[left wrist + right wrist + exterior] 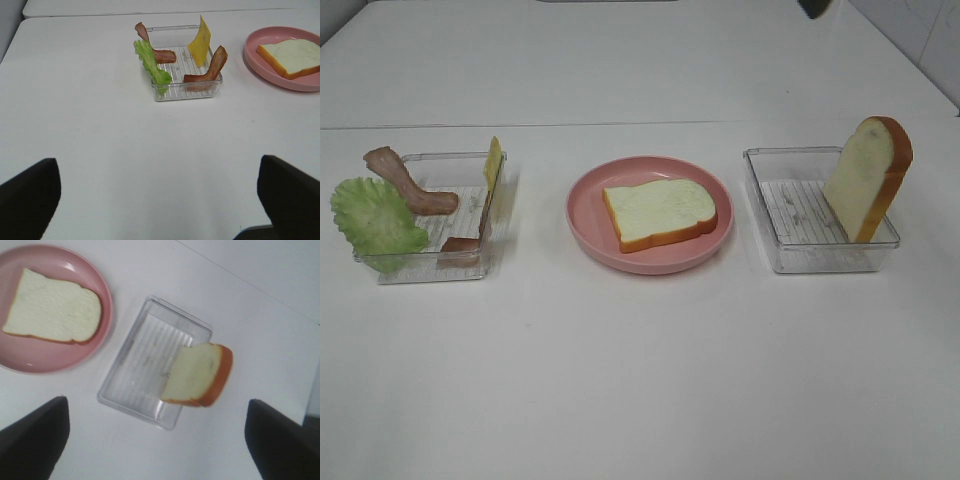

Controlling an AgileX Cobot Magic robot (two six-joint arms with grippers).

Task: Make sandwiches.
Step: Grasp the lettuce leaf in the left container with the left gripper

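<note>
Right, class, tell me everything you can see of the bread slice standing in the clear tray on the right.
The bread slice is a thick toy piece, pale cream on its face, with an orange-brown crust round the edge and a rounded top. It looks soft and foamy. It stands on edge and tilted, its bottom on the ribbed floor of the clear tray. It leans toward the tray's right wall, and its top rises well above the rim. Only the tray touches it.

High overview of the table; 2 closer downward wrist views; pink plate in all 3.
</note>
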